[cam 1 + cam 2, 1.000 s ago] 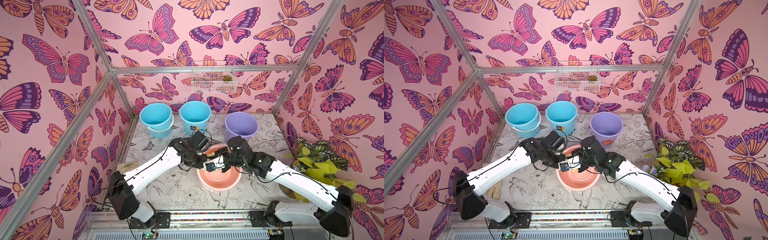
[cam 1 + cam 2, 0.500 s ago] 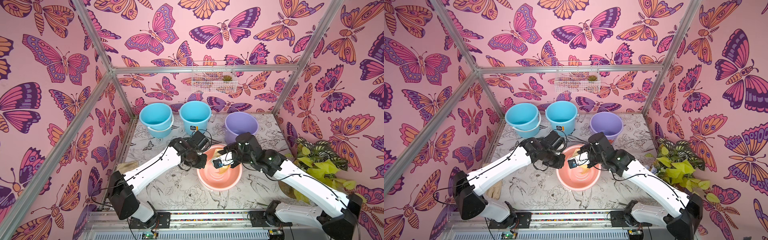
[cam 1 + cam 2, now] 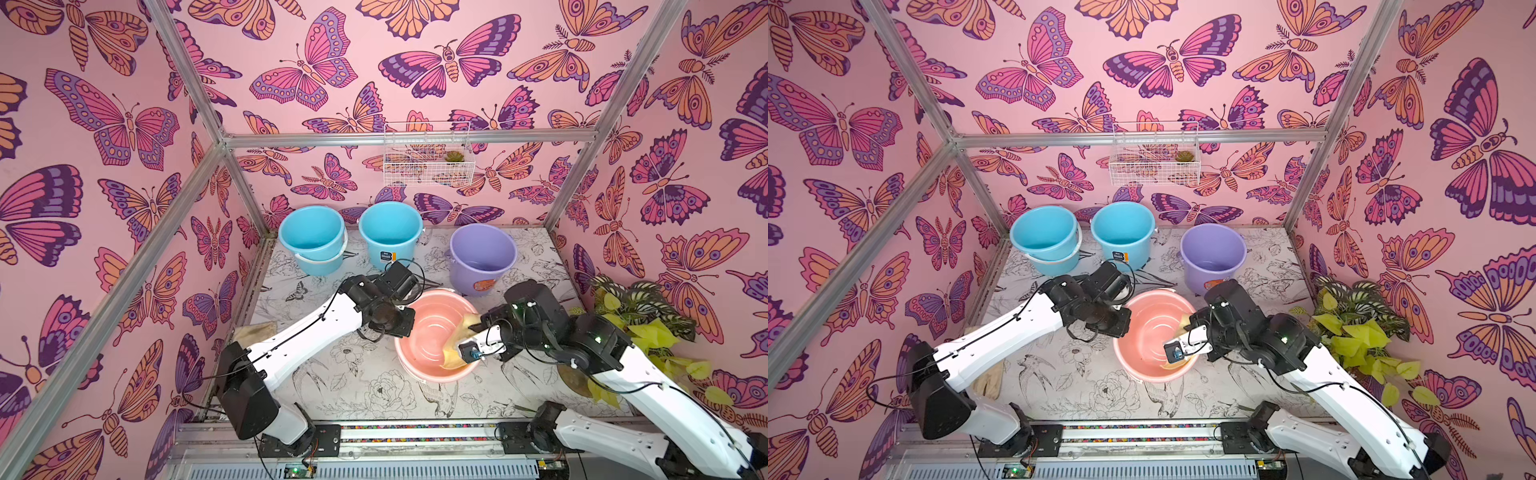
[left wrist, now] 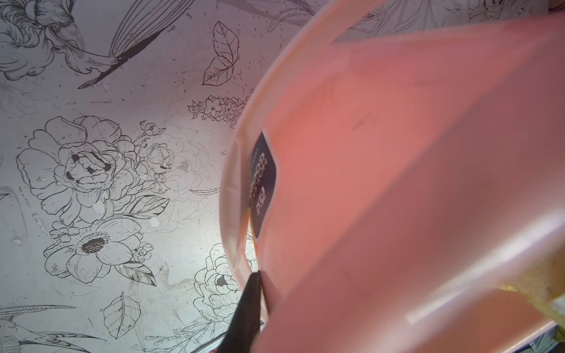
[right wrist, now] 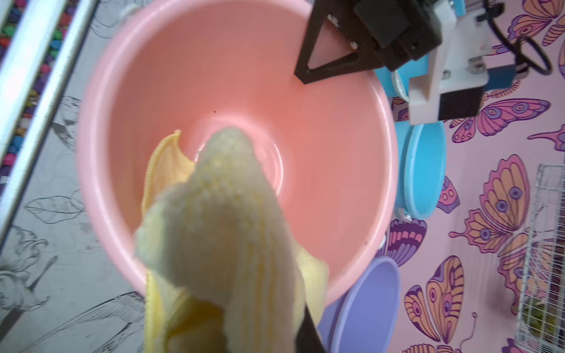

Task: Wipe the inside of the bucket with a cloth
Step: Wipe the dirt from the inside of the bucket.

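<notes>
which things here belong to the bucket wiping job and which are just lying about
In use: pink bucket, yellow cloth, right hand holding it, left hand on the rim.
Lying about: blue buckets, purple bucket, tan rag, plant, wire basket.

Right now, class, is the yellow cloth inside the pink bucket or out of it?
Inside: in both top views the cloth lies against the bucket's inner wall, below its rim.

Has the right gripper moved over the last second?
Yes. The right gripper, holding the cloth, swept across the pink bucket toward the plant and front rail.
</notes>
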{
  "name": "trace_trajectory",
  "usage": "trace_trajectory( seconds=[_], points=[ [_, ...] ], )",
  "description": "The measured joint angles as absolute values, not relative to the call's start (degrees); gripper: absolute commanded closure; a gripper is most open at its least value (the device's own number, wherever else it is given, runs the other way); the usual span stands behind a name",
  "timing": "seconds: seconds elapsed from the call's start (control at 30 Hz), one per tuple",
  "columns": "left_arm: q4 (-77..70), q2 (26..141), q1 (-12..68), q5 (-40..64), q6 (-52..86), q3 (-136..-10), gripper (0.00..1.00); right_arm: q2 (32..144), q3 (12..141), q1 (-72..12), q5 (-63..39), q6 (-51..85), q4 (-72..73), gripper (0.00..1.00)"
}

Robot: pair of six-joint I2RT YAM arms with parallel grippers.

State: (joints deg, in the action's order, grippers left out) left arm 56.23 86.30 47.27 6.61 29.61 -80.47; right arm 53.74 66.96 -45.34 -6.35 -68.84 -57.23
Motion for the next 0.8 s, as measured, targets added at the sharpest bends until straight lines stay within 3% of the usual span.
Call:
trace_trajectory(
  seconds=[0.23,0.47,0.6,0.8],
  points=[
    [56.49,86.39,47.27,6.61,29.61,-81.1,1.0,51.7,65.95,-46.92,-18.63,-55.55,-58.17,1.0],
    [57.12,86.39,47.03,6.66,29.61,-81.62,1.0,48.05,59.42,-47.68,-26.41,-30.24,-40.77,1.0],
    [57.3,86.39,45.78,6.94,29.58,-81.62,1.0,48.69,60.05,-47.75,-22.57,-16.8,-30.94,1.0],
    [57.63,86.39,43.83,7.51,29.41,-81.62,1.0,55.37,71.96,-47.77,-5.5,-5.37,-28.03,1.0]
  ],
)
